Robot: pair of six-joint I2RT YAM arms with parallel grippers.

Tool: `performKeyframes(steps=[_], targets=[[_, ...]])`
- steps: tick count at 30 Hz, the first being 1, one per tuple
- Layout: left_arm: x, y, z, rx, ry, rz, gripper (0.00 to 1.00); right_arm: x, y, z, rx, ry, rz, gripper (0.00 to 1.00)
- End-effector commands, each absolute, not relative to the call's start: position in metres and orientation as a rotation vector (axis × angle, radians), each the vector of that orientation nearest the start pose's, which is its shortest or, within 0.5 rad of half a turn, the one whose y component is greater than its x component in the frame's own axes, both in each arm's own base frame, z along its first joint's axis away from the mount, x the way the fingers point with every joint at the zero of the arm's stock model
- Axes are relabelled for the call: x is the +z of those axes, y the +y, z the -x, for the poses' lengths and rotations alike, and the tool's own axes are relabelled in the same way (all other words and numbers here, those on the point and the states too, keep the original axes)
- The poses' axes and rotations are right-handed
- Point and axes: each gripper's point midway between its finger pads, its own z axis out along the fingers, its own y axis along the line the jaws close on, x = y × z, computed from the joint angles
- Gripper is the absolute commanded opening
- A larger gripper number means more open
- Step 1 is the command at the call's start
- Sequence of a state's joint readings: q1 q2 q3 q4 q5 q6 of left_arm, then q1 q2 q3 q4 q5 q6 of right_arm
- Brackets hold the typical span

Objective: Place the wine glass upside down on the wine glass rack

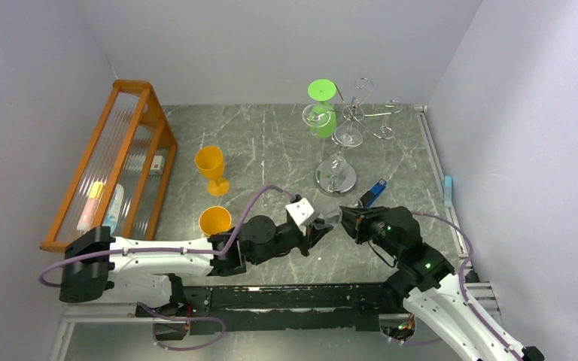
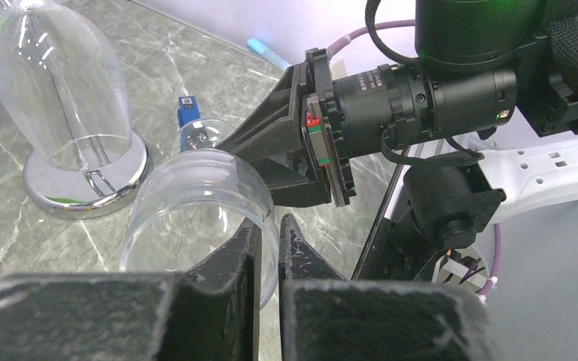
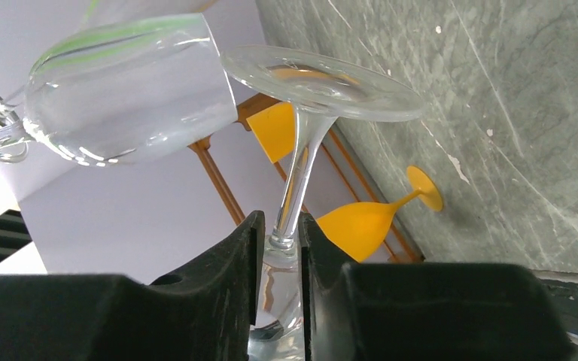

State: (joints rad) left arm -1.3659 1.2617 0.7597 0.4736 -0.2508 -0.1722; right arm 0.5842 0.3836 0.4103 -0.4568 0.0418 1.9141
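A clear wine glass point(image 1: 332, 215) hangs well above the table between my two grippers, lying roughly on its side. My left gripper point(image 1: 321, 224) is shut on its rim point(image 2: 196, 207), one finger inside the bowl and one outside. My right gripper point(image 3: 278, 226) is part open where the bowl narrows into the stem point(image 3: 299, 177), the round foot point(image 3: 323, 79) beyond its fingertips. The chrome wine glass rack point(image 1: 355, 113) stands behind on its mirrored base point(image 1: 336, 178). A green glass point(image 1: 321, 113) and another clear glass point(image 1: 349, 135) hang upside down from it.
An orange wooden slatted rack point(image 1: 113, 165) lines the left wall. One orange glass point(image 1: 211, 167) stands beside it and a second point(image 1: 215, 219) stands nearer my left arm. A blue object point(image 1: 374, 193) lies right of the chrome base. Walls close in on three sides.
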Motion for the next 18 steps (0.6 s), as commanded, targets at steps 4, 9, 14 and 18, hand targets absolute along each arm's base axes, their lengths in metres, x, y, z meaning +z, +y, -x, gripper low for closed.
performKeyframes(steps=[4, 9, 14, 18], targets=[[0.2626, -0.4211, -0.1067, -1.074, 1.438, -0.781, 0.05, 0.1935, 0.1672, -0.1930, 1.424, 1.853, -1.465, 0.22], [0.2615, -0.4207, -0.1044, -1.085, 1.435, -0.789, 0.05, 0.1920, 0.1677, -0.1950, 1.428, 1.844, -1.467, 0.20], [0.2597, -0.4208, -0.1016, -1.096, 1.428, -0.798, 0.05, 0.1906, 0.1714, -0.1968, 1.437, 1.854, -1.457, 0.26], [0.2569, -0.4204, -0.1020, -1.088, 1.429, -0.803, 0.05, 0.1906, 0.1673, -0.1963, 1.391, 1.863, -1.461, 0.26]])
